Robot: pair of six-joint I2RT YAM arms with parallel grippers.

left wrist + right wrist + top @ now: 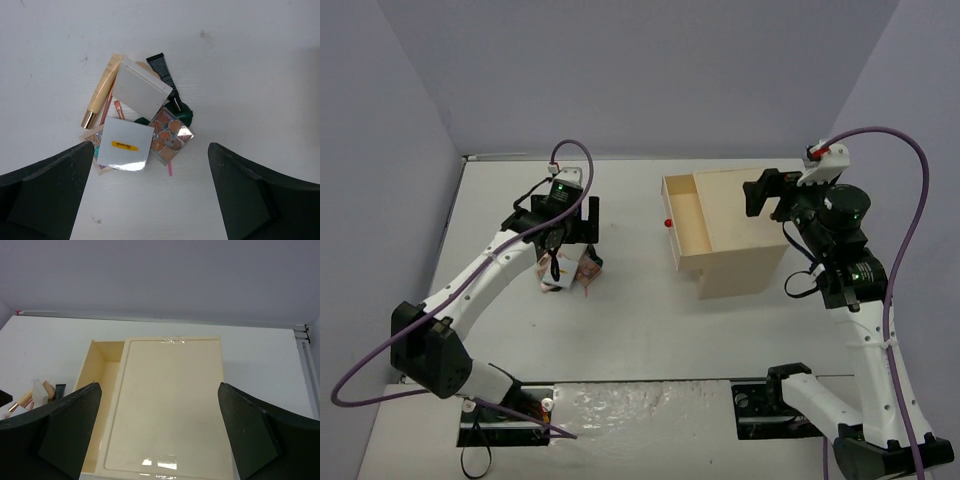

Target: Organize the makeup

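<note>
The makeup lies in one small pile (566,270) on the white table, left of centre. The left wrist view shows a white flat case with a yellow label (125,145), a second white case (141,90), a pinkish palette (169,135), a black tube (162,70), a gold-capped tan tube (101,92), a dark green compact (183,112) and thin pink pencils (106,107). My left gripper (571,248) (152,200) hangs open and empty well above the pile. My right gripper (772,196) (160,440) is open and empty above the beige box.
The beige wooden box (735,235) (170,400) stands right of centre. Its drawer (686,225) (102,385) is pulled out to the left, looks empty, and has a red knob (668,222). Grey walls close the table at the back and sides.
</note>
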